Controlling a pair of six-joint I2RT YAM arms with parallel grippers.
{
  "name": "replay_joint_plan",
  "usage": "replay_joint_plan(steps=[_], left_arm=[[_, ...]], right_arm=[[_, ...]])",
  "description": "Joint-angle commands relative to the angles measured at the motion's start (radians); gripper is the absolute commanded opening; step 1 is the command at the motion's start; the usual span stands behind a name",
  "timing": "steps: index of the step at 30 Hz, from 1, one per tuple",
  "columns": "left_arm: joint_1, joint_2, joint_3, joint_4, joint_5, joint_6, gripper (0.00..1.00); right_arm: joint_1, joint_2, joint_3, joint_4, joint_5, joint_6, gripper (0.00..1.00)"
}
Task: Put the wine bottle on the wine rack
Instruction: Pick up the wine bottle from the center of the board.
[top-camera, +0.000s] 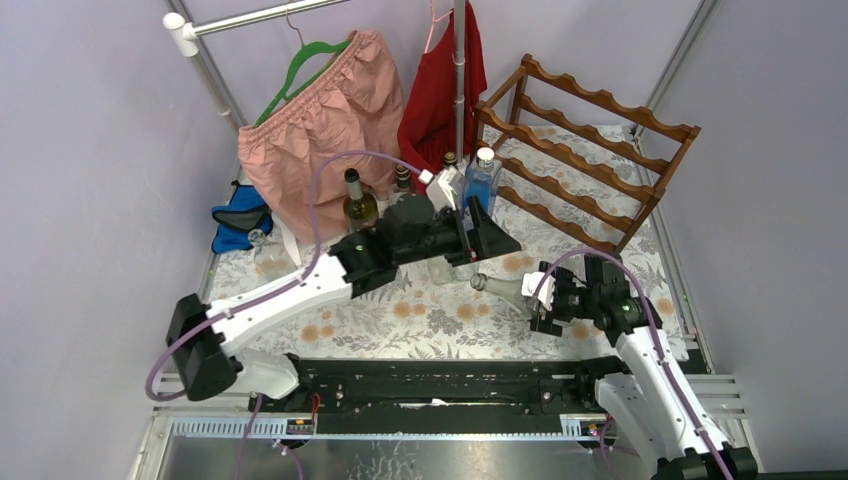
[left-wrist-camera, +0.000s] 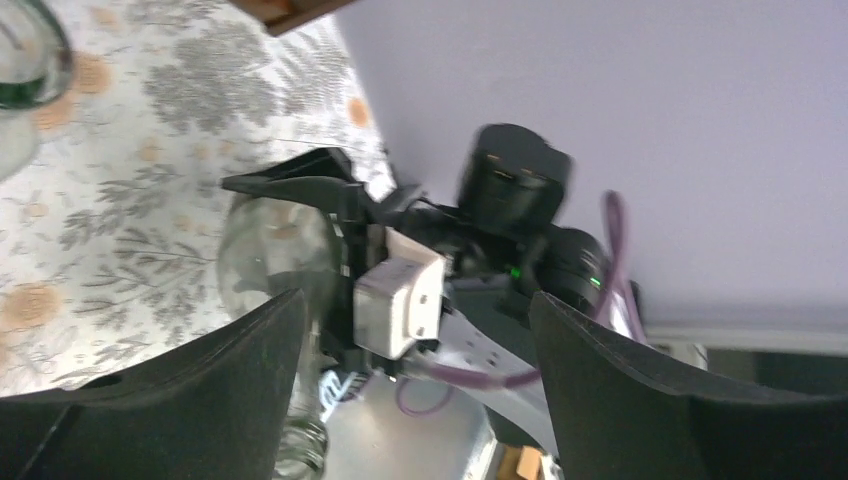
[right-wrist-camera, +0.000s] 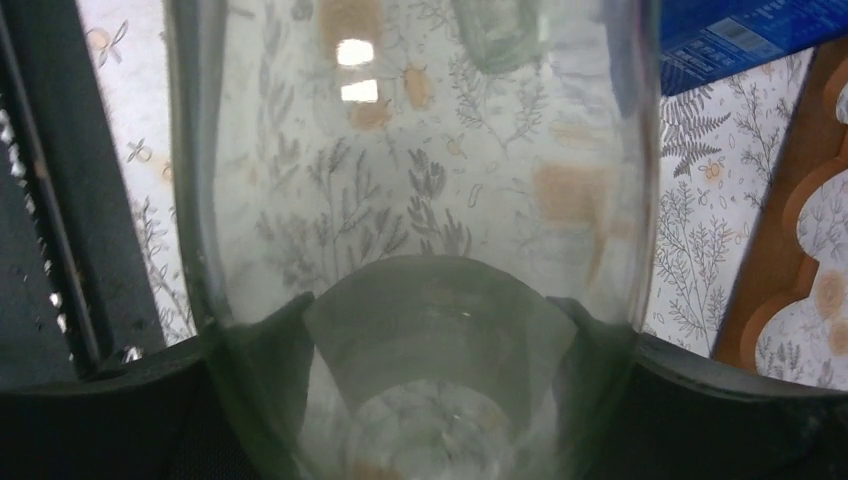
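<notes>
Our right jaws clasp the body of the clear glass wine bottle (top-camera: 500, 291), which lies level over the floral-patterned table (top-camera: 420, 315) with its neck toward our left jaws. Those are spread wide and empty. The right arm (top-camera: 650, 370) reaches in low, and the reddish-brown wooden wine rack (top-camera: 590, 150) stands well behind.

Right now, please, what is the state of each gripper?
Left gripper: open, holding nothing.
Right gripper: closed on the clear wine bottle.
</notes>
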Motion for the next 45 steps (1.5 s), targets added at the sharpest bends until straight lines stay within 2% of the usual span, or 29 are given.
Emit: replay_joint_plan(steps=[1, 3, 6, 9, 13, 16, 21, 24, 29, 34, 45], left_arm=[[0.056, -0.099, -0.072, 0.105, 0.26, 0.007, 0.9], [0.082, -0.127, -0.107, 0.091, 0.371, 0.02, 0.91], [0.088, -0.146, -0.101, -0.085, 0.468, 0.112, 0.91], [0.088, -0.146, -0.109, -0.229, 0.534, 0.153, 0.91], [0.063, -0.171, -0.16, -0.246, 0.543, 0.122, 0.91], [0.034, -0.222, -0.205, -0.23, 0.473, 0.09, 0.91], [-0.022, -0.386, -0.317, -0.084, 0.209, 0.055, 0.9], [-0.045, -0.435, -0.368, -0.035, 0.114, 0.044, 0.9], [-0.07, -0.428, -0.345, -0.003, 0.02, 0.076, 0.9], [-0.092, -0.378, -0.326, 0.061, -0.069, 0.02, 0.9], [-0.249, -0.304, -0.306, 0.148, -0.313, -0.067, 0.9]], right_arm=[[0.005, -0.063, 0.128, -0.094, -0.098, -0.203, 0.0], [0.005, -0.073, 0.15, -0.15, -0.108, -0.274, 0.0], [0.005, -0.074, 0.204, -0.271, -0.106, -0.428, 0.0], [0.005, -0.064, 0.257, -0.408, -0.111, -0.612, 0.0], [0.005, -0.026, 0.299, -0.531, -0.099, -0.811, 0.0], [0.005, 0.023, 0.326, -0.574, -0.074, -0.9, 0.0], [0.012, 0.122, 0.395, -0.624, -0.054, -0.999, 0.0], [0.03, 0.165, 0.43, -0.621, -0.014, -1.014, 0.0], [0.074, 0.223, 0.489, -0.606, 0.061, -0.996, 0.0], [0.103, 0.281, 0.565, -0.61, 0.138, -0.958, 0.0], [0.142, 0.322, 0.624, -0.624, 0.242, -0.915, 0.0]])
